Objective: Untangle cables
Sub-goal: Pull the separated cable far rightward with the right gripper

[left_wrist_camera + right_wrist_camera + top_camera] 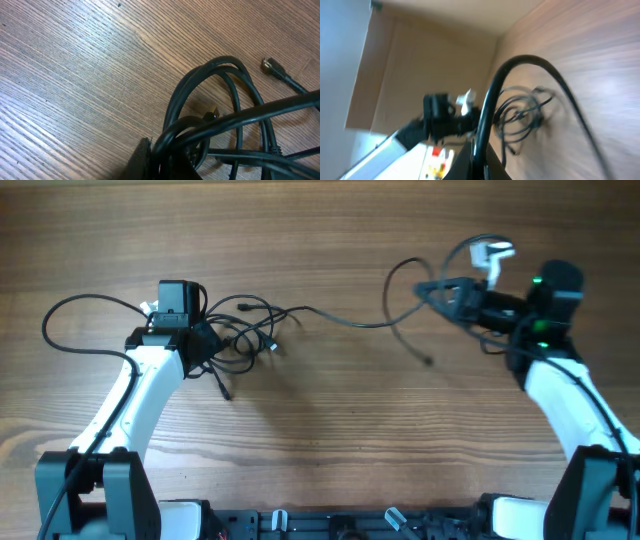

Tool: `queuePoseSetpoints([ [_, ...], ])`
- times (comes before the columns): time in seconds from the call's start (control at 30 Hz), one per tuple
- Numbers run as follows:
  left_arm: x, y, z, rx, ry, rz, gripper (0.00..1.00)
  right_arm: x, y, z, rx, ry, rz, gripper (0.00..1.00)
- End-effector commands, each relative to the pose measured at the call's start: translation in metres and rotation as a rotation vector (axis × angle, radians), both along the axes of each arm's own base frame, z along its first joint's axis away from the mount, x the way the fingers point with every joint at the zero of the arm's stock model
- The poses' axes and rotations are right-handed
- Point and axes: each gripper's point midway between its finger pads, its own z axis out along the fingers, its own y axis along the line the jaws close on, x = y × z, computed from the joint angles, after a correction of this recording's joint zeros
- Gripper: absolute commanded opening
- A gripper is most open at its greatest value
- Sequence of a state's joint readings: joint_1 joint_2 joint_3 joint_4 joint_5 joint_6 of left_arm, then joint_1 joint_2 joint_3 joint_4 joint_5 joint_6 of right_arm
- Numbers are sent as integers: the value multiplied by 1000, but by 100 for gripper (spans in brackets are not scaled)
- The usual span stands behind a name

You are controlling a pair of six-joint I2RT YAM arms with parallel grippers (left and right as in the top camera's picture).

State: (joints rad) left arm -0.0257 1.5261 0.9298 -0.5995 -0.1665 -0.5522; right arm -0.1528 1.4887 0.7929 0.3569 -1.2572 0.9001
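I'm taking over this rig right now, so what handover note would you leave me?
Left hand: shut on the knotted bundle of thin black cables, left of centre on the wooden table.
Right hand: shut on one black cable strand drawn out rightward from that bundle.
Done: one strand partly pulled out.
Left: the bundle is not yet undone; separate the rest.

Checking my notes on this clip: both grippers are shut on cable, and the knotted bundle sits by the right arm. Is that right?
Not quite. The overhead view shows the knotted bundle by the left gripper, not the right arm; the right gripper holds a loose strand leading from it. Both are shut on cable, as you noted.
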Motion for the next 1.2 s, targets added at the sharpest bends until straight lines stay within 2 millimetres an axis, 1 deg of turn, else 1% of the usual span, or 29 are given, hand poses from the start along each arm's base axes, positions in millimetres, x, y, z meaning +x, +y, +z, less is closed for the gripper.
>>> queuePoseSetpoints([
  [0.0,-7,8,-8,18,28,36,4,9,-53,-8,-44,-23,-132,4],
  [0.07,-7,8,-8,17,28,37,4,14,-92,-32,-108,44,-279,4],
  [0.13,-7,8,-8,17,28,36,4,13,-123,-60,-170,165,-414,4],
  [0.2,-6,5,-9,-1,28,29,4,5,-156,-96,-259,339,-574,4],
  [0.27,-6,3,-9,-8,27,27,4,-10,-184,-130,-391,509,-720,4],
  [0.3,-6,3,-9,-8,25,27,4,-16,-191,-139,-432,552,-752,4],
  [0.37,-5,2,-9,-18,20,23,4,-24,-195,-147,-466,602,-774,4],
  [0.4,-4,0,-9,-28,18,19,4,-28,-196,-150,-477,624,-778,4],
  [0.53,-4,-2,-9,-39,18,15,4,-31,-193,-152,-496,625,-756,4],
  [0.67,-4,-3,-9,-40,18,14,4,-35,-176,-157,-526,631,-689,4],
  [0.73,-4,-4,-9,-47,17,11,4,-37,-163,-159,-552,627,-635,6],
  [0.83,-4,-5,-9,-50,18,10,4,-39,-146,-161,-609,589,-554,16],
  [0.9,-3,-5,-9,-51,17,10,5,-39,-140,-164,-660,572,-526,27],
  [1.0,-3,-8,-9,-71,14,2,5,-38,-126,-166,-701,549,-483,31],
  [1.03,-2,-8,-9,-71,14,1,5,-37,-117,-166,-707,536,-459,37],
  [1.07,-2,-8,-9,-71,11,1,5,-36,-109,-165,-717,516,-433,51],
  [1.1,-2,-8,-9,-71,11,1,5,-35,-102,-164,-733,488,-406,60],
  [1.13,-2,-8,-9,-72,11,2,5,-33,-96,-164,-750,453,-378,72],
  [1.17,-2,-9,-9,-74,11,0,6,-31,-93,-163,-761,439,-372,81],
])
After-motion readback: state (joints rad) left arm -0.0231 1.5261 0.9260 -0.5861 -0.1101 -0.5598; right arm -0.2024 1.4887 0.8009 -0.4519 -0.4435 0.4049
